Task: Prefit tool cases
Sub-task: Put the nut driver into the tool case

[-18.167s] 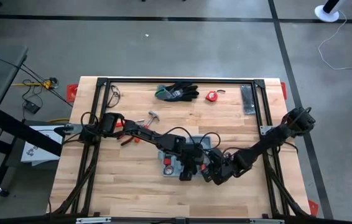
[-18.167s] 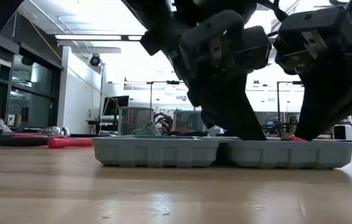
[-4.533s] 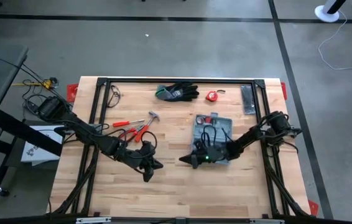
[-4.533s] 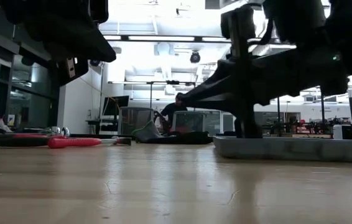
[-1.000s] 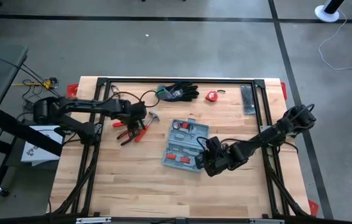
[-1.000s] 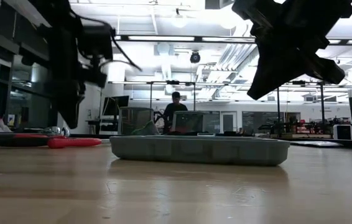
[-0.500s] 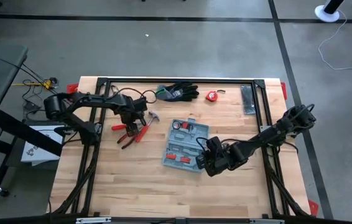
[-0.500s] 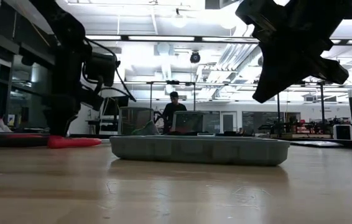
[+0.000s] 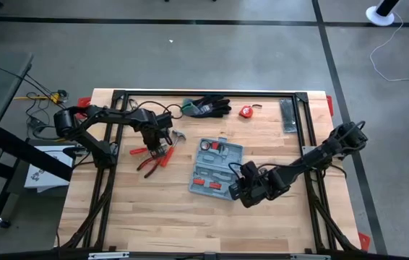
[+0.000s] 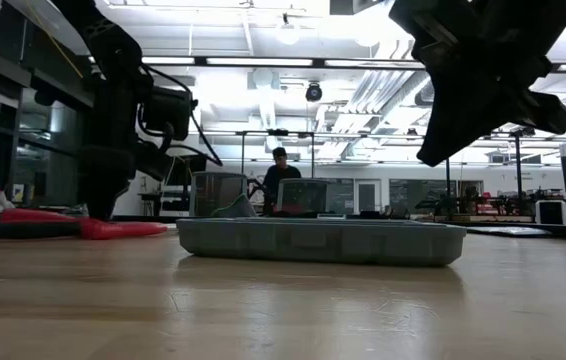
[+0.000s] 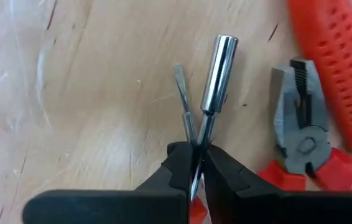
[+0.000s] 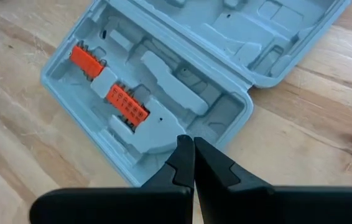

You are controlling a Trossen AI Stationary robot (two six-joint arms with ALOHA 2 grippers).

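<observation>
The grey-blue hinged plastic tool case (image 9: 215,167) lies open at the centre of the wooden bench (image 9: 175,217) in the high view. It looks light and stiff with slick walls — best taken by a rim edge, I judge. Its moulded recesses hold orange bit strips (image 12: 126,103). The left end effector (image 11: 195,163) at upper left is clamped on thin metal shafts; the right end effector (image 12: 193,152) hovers closed and empty over the case's near corner.

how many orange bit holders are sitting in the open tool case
2. Both lie in the same half of the grey-blue tool case: one orange bit holder near that half's outer corner, the other orange bit holder beside it, further inward. More could be hidden outside this view.
</observation>
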